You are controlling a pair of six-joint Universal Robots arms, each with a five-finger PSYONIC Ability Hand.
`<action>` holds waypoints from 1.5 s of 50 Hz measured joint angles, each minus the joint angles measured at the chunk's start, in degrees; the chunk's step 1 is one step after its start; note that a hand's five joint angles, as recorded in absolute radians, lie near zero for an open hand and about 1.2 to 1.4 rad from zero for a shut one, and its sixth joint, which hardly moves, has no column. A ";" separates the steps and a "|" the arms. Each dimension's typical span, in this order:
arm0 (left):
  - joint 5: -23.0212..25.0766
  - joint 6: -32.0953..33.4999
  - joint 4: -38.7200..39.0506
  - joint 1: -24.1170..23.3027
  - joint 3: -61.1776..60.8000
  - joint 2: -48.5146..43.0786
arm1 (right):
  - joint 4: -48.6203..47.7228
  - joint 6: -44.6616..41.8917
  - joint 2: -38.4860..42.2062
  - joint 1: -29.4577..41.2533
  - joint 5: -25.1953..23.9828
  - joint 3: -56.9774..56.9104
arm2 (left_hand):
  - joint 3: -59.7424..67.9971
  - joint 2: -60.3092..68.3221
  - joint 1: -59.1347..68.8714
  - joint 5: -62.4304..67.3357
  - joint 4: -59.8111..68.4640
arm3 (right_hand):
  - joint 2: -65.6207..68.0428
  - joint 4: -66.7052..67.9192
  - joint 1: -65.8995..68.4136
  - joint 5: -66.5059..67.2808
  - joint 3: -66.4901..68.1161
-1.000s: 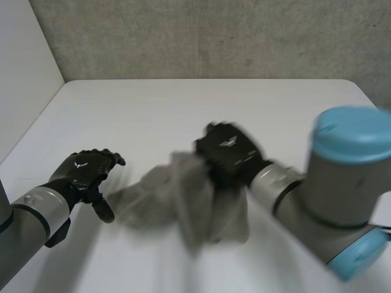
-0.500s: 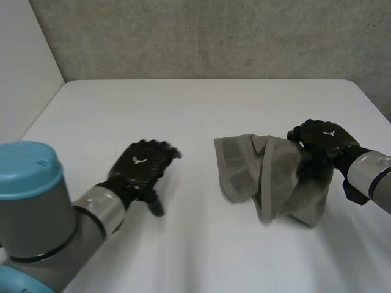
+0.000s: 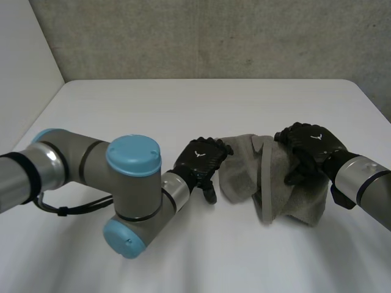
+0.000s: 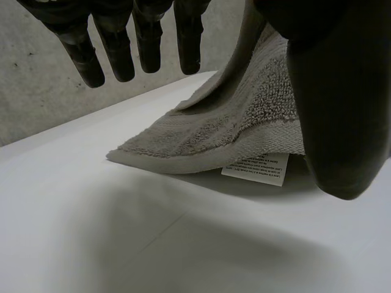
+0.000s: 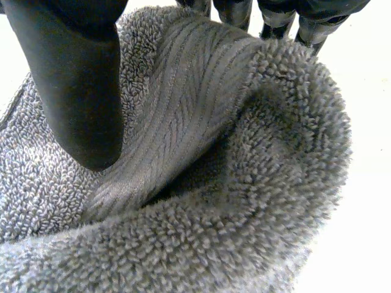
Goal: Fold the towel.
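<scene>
1. The towel lies crumpled on the white table, bunched into ridges and not flat. A white label shows under its near edge.
2. The right hand sits on the towel's right part. Its thumb and fingers stand on either side of a raised fold, and I judge they are pinching this fold.
3. The left hand is just beside the towel's left edge. Its fingers hang straight and apart and hold nothing.
4. I think the fold itself has not yet begun; this step is arranging and taking hold.
5. The next move calls for the left hand to catch the left edge, so both hands can spread the cloth flat before one half goes over the other.
6. Around the towel there is only bare table, with a grey wall behind. Nothing blocks the way. The bulky elbow of the left arm is near the towel's left side.
</scene>
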 measured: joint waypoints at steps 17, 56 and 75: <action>5.16 -11.04 0.11 -2.03 11.75 -9.45 | -2.38 4.02 0.41 1.50 0.27 0.63 | 0.00 25.38 24.80 26.21 0.00 | 0.70 0.00 1.05 1.97 0.00; -1.70 -2.97 -1.01 21.77 -15.28 23.80 | -2.35 12.99 -0.25 -14.80 -11.60 -7.91 | 0.00 61.02 60.16 63.05 0.00 | 41.85 0.00 42.61 45.26 0.00; 0.37 -0.19 -1.49 26.89 -22.73 24.71 | -1.20 12.19 9.16 -17.10 -11.74 -11.12 | 0.00 57.87 56.87 60.59 0.00 | -13.79 0.00 -12.85 -15.88 0.00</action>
